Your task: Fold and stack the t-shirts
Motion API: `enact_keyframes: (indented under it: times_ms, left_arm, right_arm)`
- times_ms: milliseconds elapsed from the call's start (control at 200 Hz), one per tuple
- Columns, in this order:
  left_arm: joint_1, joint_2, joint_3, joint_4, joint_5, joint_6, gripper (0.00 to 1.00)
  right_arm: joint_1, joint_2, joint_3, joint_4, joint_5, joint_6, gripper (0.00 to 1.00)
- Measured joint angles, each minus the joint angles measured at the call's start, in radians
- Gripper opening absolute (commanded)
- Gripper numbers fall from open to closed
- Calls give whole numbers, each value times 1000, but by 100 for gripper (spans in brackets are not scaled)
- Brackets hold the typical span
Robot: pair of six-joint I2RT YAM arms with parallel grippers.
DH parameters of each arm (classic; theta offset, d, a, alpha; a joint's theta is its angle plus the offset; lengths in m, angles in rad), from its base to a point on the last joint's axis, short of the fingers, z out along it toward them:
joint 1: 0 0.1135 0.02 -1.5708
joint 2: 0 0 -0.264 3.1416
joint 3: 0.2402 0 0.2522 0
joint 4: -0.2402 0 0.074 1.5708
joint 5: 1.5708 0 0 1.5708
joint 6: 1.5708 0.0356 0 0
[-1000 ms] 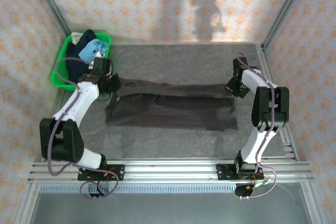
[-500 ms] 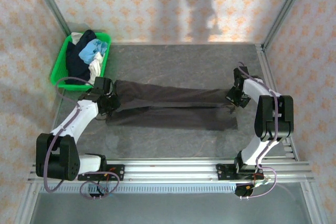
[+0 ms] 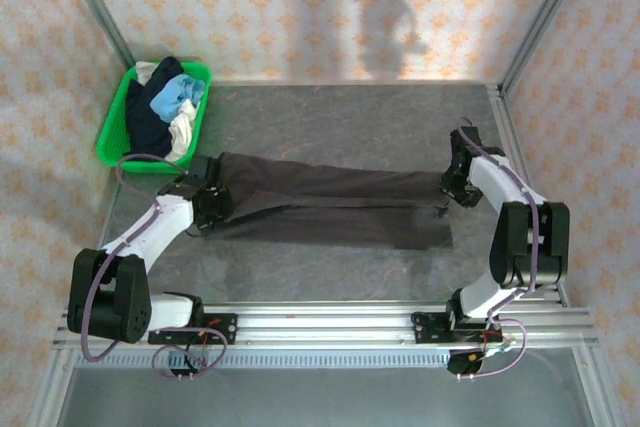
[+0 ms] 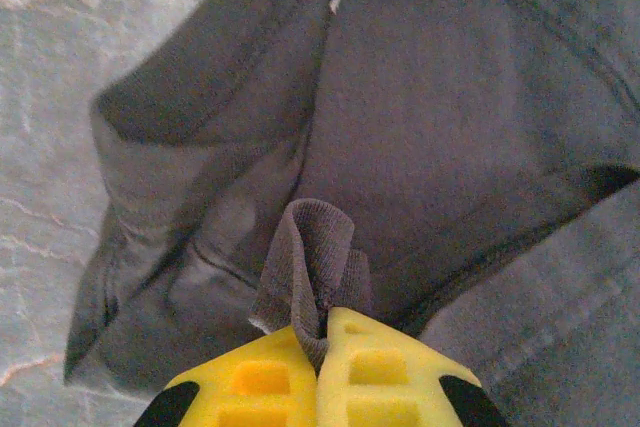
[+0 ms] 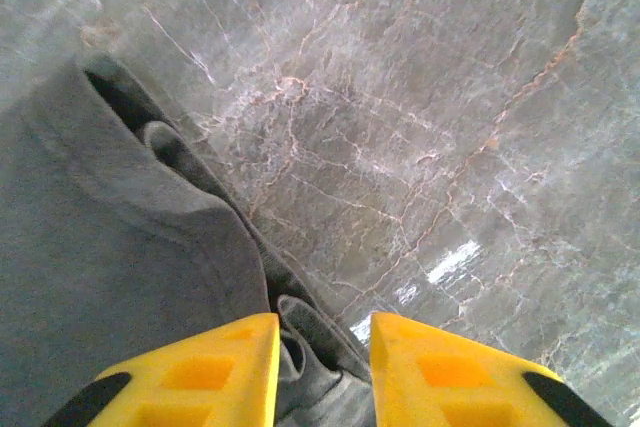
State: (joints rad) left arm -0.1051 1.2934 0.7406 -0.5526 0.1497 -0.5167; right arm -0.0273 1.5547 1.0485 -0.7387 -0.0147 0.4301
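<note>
The large dark brown-grey t-shirt (image 3: 330,209) lies stretched left to right across the table, its far edge folded toward the near side. My left gripper (image 3: 207,201) is at the shirt's left end, shut on a pinched loop of the shirt's cloth (image 4: 312,265), yellow fingertips (image 4: 262,379) pressed together. My right gripper (image 3: 456,187) is at the shirt's right end, open, with a bunched hem of the shirt (image 5: 305,342) lying between its spread fingers (image 5: 210,372). Navy, light blue and cream shirts (image 3: 168,99) are piled in the basket.
The green plastic basket (image 3: 113,139) stands at the back left corner, just beyond my left arm. The grey marble tabletop (image 3: 340,117) is bare behind the shirt and in front of it. Metal frame posts and patterned walls close in the sides.
Both grippers have moved toward the near edge, drawing the shirt's far edge over the rest. The shirt still forms a band about as wide as before.
</note>
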Motion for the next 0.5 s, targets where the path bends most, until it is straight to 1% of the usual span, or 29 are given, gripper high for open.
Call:
enact_keyframes:
  times_ms: [100,160,245,275,335,355,450,470,500]
  left_arm:
    - [-34,-9,-22,0,-10,-20,0]
    - [-42,-9,-35,0,-21,-33,0]
    - [-44,-9,-45,-13,-45,-44,0]
    - [-44,-9,-48,-15,-53,-48,0]
    - [-44,-9,-59,-14,-59,-60,3]
    - [-44,-9,-64,-14,-59,-62,7]
    - [-44,-8,-92,-17,-58,-70,35]
    - [-44,-8,-96,-24,-57,-74,39]
    - [-44,-7,-97,-33,-60,-84,42]
  right_arm:
    - [23,-64,-6,29,-9,15,35]
    - [70,-77,-7,58,-18,29,33]
    - [132,-35,-7,96,-39,48,30]
    - [142,-10,-7,102,-38,53,29]
    - [144,45,-8,105,-34,67,28]
    - [144,60,-9,106,-32,69,28]
    - [137,115,-27,107,-12,84,29]
    - [137,119,-32,108,-10,87,29]
    - [137,123,-40,108,-5,90,30]
